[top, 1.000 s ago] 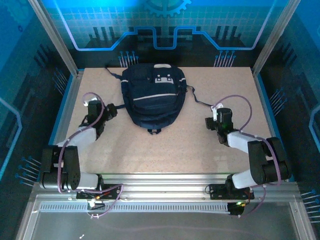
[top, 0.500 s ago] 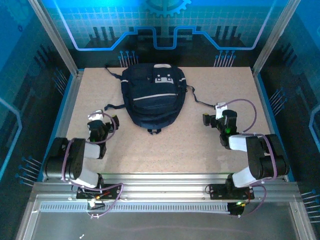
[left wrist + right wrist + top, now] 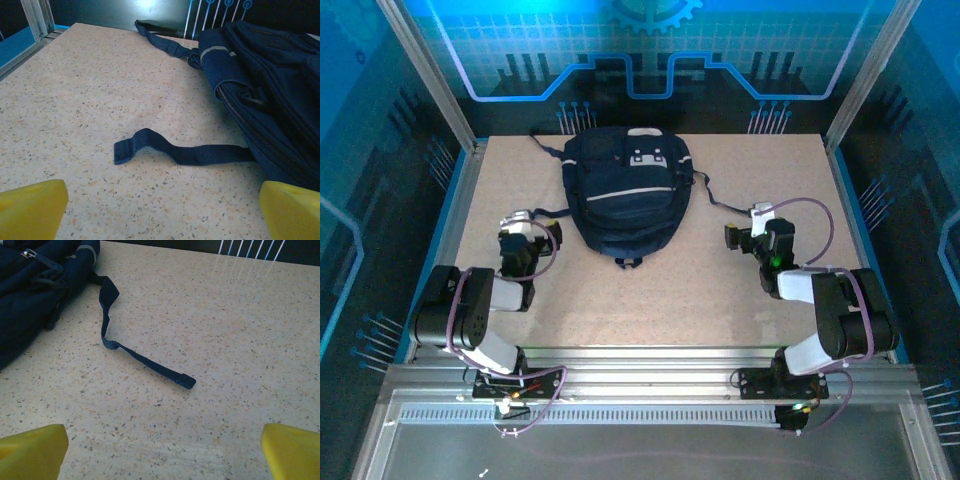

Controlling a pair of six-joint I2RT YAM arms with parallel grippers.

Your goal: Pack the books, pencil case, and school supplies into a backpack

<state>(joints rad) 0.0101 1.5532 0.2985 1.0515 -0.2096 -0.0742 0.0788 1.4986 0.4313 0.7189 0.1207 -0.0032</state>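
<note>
- The backpack point(image 3: 626, 195) lies flat on the speckled table point(image 3: 720, 300), at the far middle of it, its top handle toward the back wall and a pale stripe across its front.
- From what I can see its zips look closed, though I can't be sure of every pocket.
- The left gripper point(image 3: 520, 225) sits low over the table just left of the backpack, jaws spread wide with nothing between them.
- Its yellow fingertips point(image 3: 30, 210) stand far apart in the left wrist view, with a loose dark strap point(image 3: 185, 152) lying on the table ahead, running to the backpack's side.
- The right gripper point(image 3: 742, 236) is off to the backpack's right, apart from it, jaws also spread wide and empty.
- Ahead of its yellow fingertips point(image 3: 292, 450) another thin strap point(image 3: 145, 360) trails from the backpack across the table.
</note>
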